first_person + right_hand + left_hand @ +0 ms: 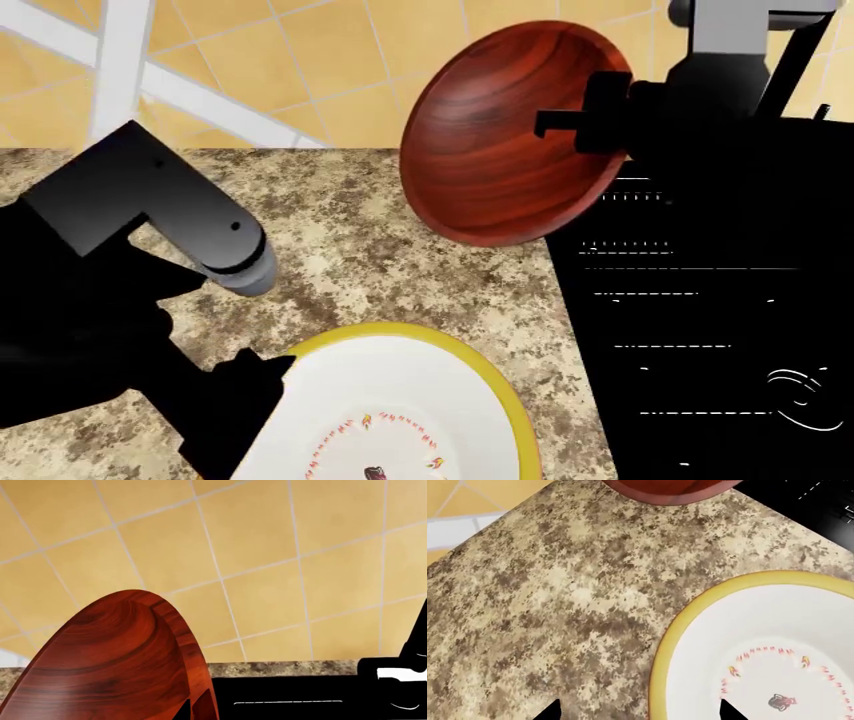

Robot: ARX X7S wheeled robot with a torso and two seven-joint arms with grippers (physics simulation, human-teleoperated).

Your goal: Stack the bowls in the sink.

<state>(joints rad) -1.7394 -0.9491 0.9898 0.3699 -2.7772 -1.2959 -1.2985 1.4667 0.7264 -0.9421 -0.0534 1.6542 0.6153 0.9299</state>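
Note:
The reddish-brown wooden bowl (501, 135) hangs in the air, tipped on its side, over the counter edge beside the black sink (707, 330). My right gripper (587, 120) is shut on its rim; in the right wrist view the rim of the wooden bowl (113, 665) sits pinched between the jaws of my right gripper (193, 711). The white bowl (400, 410) with a yellow rim rests on the countertop. My left gripper (639, 712) is open just above it, its fingers either side of the rim of the white bowl (774, 645). In the head view the left gripper (267, 385) covers that bowl's left edge.
Speckled beige countertop (374, 270) runs from the white bowl to the yellow tiled wall (320, 60). The sink's ribbed drainboard fills the right side, and the sink (300, 695) shows below the held bowl. The wooden bowl (660, 490) hangs beyond the white one.

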